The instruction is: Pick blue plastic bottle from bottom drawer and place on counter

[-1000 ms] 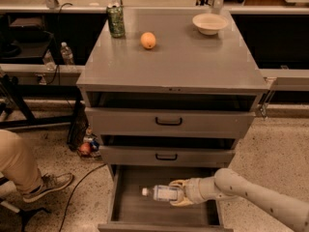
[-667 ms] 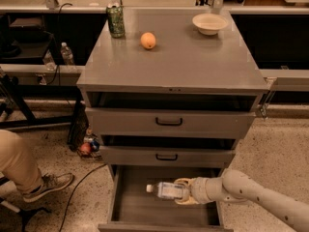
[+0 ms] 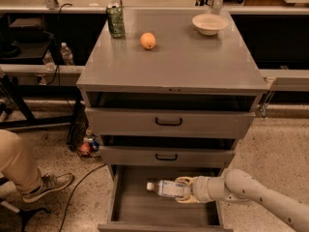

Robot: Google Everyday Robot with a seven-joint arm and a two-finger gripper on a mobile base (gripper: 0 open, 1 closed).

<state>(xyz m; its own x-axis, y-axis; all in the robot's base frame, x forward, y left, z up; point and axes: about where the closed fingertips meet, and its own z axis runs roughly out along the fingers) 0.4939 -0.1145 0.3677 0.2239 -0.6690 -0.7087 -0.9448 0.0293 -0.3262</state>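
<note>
Since a second ago the arm (image 3: 260, 197) has pulled back a little to the right in view. The hand (image 3: 180, 190) and the blue plastic bottle (image 3: 165, 188) have come with it, maybe a touch higher.

- Grey three-drawer cabinet (image 3: 169, 122), upper two drawers open a little.
- Worktop (image 3: 193, 66) holds a green can (image 3: 115, 20) back left, an orange (image 3: 148, 40) near it and a white bowl (image 3: 209, 24) back right. The front half is bare.
- Bottom drawer (image 3: 137, 209) is pulled out, floor bare apart from the bottle.
- Arm reaches in from the lower right.
- Hand sits over the drawer's right-middle, clenched on the bottle at its base end.
- Bottle lies on its side, white cap pointing left, inside the drawer. Cannot tell if it is clear of the floor yet.
- Seated person's leg and shoe (image 3: 48, 182) at left, not involved.

Handling judgement: small and light, with thin walls that will dent if squeezed hard. The smooth plastic and label are likely slippery. The grip is toward the base, so the cap end may droop or swing. A hold nearer the mid-body would balance better. The lift needs to clear the drawer front and the fronts of the drawers above before going up to the worktop.
</note>
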